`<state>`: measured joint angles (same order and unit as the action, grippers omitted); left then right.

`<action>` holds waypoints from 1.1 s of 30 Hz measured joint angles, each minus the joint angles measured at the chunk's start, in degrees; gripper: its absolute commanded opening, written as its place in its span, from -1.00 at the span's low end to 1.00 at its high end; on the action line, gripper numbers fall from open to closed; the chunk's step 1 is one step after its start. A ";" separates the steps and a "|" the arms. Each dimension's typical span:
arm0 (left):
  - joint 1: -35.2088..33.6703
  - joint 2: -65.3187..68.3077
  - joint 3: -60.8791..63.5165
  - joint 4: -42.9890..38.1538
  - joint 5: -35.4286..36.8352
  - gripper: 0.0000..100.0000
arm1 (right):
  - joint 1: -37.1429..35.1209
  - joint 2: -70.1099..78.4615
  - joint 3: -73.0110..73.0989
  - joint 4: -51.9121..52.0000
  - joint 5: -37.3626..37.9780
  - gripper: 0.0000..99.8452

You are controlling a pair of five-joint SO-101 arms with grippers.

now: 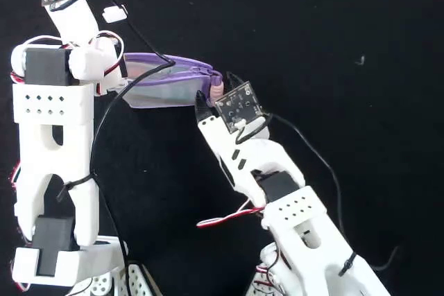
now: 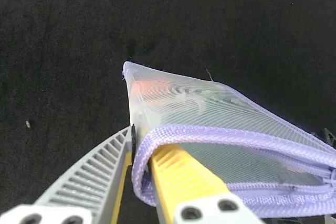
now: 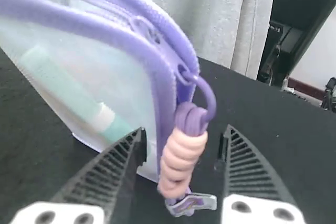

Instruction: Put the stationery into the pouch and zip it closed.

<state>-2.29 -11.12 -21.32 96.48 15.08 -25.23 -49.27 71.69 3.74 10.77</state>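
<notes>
The translucent pouch with purple trim is held up off the black table between the two arms. My left gripper is shut on the pouch's purple-edged corner, pinched between its grey and yellow fingers. At the other end, my right gripper is open, its black fingers on either side of the coiled pink and purple zipper pull, not touching it. The zipper slider sits at this end of the pouch. Inside lie a teal pen and a red item.
The black tablecloth lies bare to the right and beyond the pouch. Black cables loop from both arms near the pouch. The arms' white bodies stand along the near left and centre.
</notes>
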 measured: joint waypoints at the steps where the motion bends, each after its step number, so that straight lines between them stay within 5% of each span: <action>1: 0.00 0.00 0.00 0.00 0.00 -0.94 | 0.00 0.00 0.00 -0.09 0.00 -0.56; 21: 0.00 0.00 0.00 0.00 0.00 -0.94 | 0.00 -13.36 4.13 7.30 0.00 -0.56; 33: 0.00 0.00 0.00 0.00 0.00 -0.94 | 0.18 -5.80 4.13 1.41 0.00 -0.75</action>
<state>-2.29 -11.12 -21.32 96.48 15.08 -25.05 -55.08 75.82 5.14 10.77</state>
